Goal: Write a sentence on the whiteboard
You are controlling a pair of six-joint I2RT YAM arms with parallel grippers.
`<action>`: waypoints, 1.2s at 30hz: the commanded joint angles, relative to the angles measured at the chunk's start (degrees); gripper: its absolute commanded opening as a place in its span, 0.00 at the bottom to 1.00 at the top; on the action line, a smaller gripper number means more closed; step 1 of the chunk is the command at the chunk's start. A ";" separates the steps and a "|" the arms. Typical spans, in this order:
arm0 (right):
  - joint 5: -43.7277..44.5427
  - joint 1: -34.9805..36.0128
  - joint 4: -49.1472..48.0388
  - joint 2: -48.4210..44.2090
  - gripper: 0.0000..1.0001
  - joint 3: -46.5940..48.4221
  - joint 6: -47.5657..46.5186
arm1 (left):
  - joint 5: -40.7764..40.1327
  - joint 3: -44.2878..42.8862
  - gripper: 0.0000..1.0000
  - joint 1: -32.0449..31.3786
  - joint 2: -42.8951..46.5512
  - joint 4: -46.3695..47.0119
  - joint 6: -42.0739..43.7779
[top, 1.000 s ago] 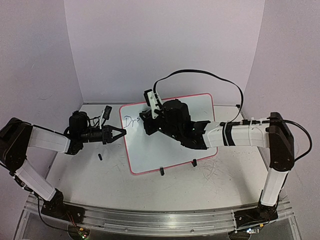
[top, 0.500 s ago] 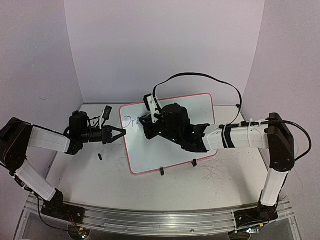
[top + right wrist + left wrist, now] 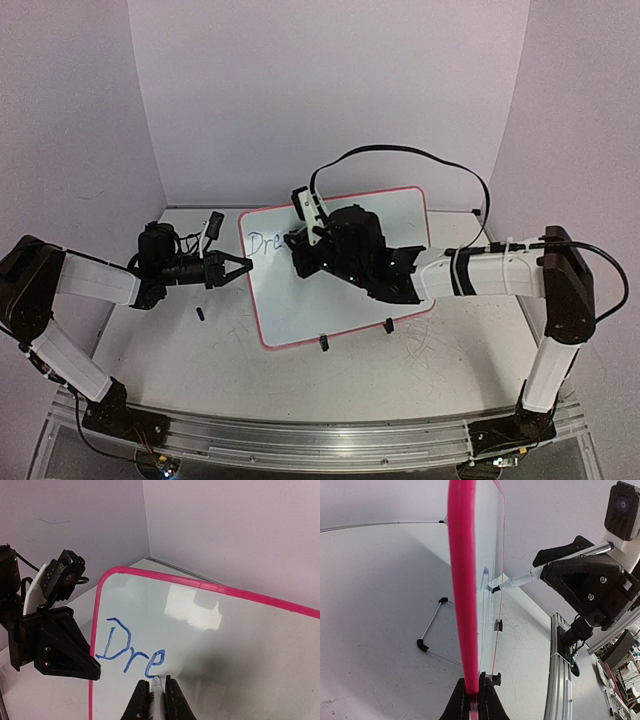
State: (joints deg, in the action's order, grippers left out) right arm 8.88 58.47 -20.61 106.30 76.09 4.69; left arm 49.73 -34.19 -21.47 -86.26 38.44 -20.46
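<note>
The whiteboard with its pink-red rim stands tilted on two black clip feet mid-table. Blue letters "Dre" are written near its upper left corner. My left gripper is shut on the board's left rim, seen edge-on in the left wrist view. My right gripper is shut on a marker whose tip touches the board at the foot of the "e". The marker also shows in the left wrist view, its tip on the board face. The right gripper sits over the board's upper left part.
A small black cap-like piece lies on the table left of the board. A wire stand leg sits behind the board. The table shows scribble marks at the front right. A black cable arcs over the right arm. Purple walls enclose the table.
The right gripper with the marker has shifted slightly right along the board, and an "e" now follows "Dr". The left arm and board have not moved.
</note>
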 commanded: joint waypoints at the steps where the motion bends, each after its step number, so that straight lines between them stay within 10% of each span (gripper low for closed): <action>1: -2.28 -1.03 -0.85 -6.30 0.00 -1.54 -1.16 | -0.39 -2.02 0.00 -0.44 0.74 0.37 3.87; 36: -3.42 -3.54 -3.80 -1.14 0.00 0.88 -0.02 | -0.29 -2.19 0.00 -0.45 1.00 0.06 4.02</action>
State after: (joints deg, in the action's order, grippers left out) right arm 4.45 54.78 -22.16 103.73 74.05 4.56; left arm 49.93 -34.48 -21.47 -86.26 38.39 -20.34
